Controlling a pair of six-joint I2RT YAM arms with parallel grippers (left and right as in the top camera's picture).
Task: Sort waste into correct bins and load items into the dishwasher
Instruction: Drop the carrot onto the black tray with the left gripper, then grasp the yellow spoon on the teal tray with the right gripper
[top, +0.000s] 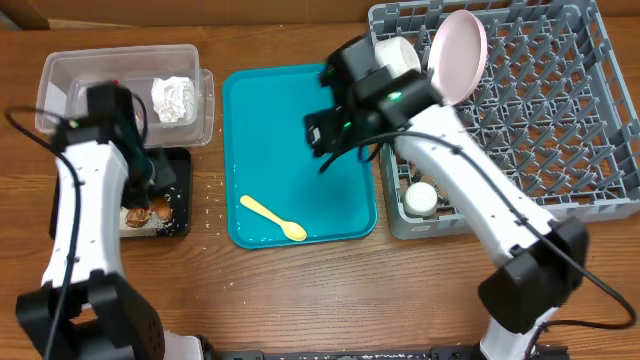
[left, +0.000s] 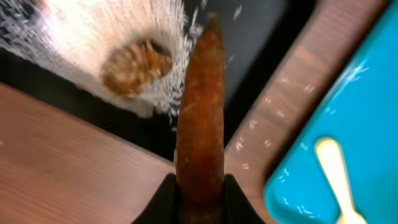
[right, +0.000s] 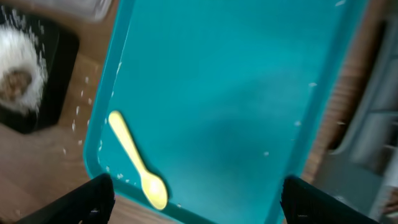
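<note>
Grey pegged rack at bench right. Smooth teal tray beneath wide-spread right fingers. Shallow black tray holding loose rice, brown lump. Round pink plate upright in rack. Slim yellow spoon on teal tray. Tapered orange carrot pinched in left fingers over black tray.

A robotics lab bench, staged as a kitchen clean-up station. A white left arm and right arm reach over a desk bearing a grey dish rack.
</note>
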